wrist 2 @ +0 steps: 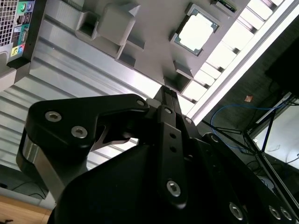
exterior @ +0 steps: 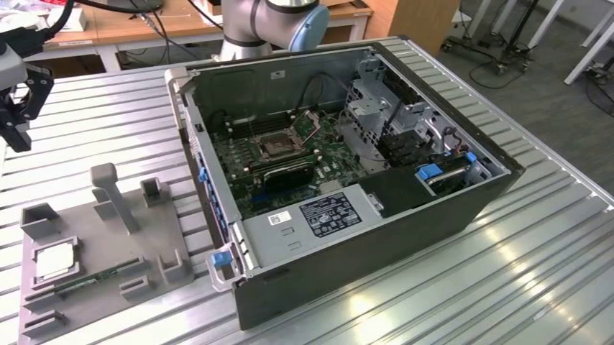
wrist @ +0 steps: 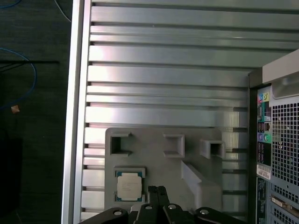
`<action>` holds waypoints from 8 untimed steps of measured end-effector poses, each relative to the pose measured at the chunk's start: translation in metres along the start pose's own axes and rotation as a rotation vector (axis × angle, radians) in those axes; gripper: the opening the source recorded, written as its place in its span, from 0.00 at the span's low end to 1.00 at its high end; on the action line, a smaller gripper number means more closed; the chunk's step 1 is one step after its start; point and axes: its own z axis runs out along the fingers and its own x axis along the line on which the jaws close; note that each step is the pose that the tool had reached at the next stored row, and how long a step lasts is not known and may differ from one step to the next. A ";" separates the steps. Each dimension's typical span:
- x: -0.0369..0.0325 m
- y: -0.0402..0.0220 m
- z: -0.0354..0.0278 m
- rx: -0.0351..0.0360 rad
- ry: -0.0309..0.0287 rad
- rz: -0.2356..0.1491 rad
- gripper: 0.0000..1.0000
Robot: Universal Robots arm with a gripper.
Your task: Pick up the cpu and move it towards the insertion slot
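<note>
Silver-framed insertion slot [exterior: 278, 141] in exterior view

- The arm [exterior: 261, 29] runs off the exterior view's far edge.
- The grey fixture tray [exterior: 96, 237] is clipped at the near corner on the exterior view's left.
- The computer case [wrist: 280, 140] is cut by the first wrist view's edge.
- The insertion slot [exterior: 277, 141]: its contacts are too small to tell.
</note>
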 end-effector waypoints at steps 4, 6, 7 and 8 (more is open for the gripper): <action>0.0024 0.0000 0.0001 -0.0001 -0.0001 0.000 0.11; 0.0035 0.0001 0.0000 0.0000 -0.0001 0.000 0.11; 0.0040 0.0001 0.0000 0.0000 0.0000 0.000 0.11; 0.0046 0.0001 0.0001 0.0000 -0.0001 0.000 0.11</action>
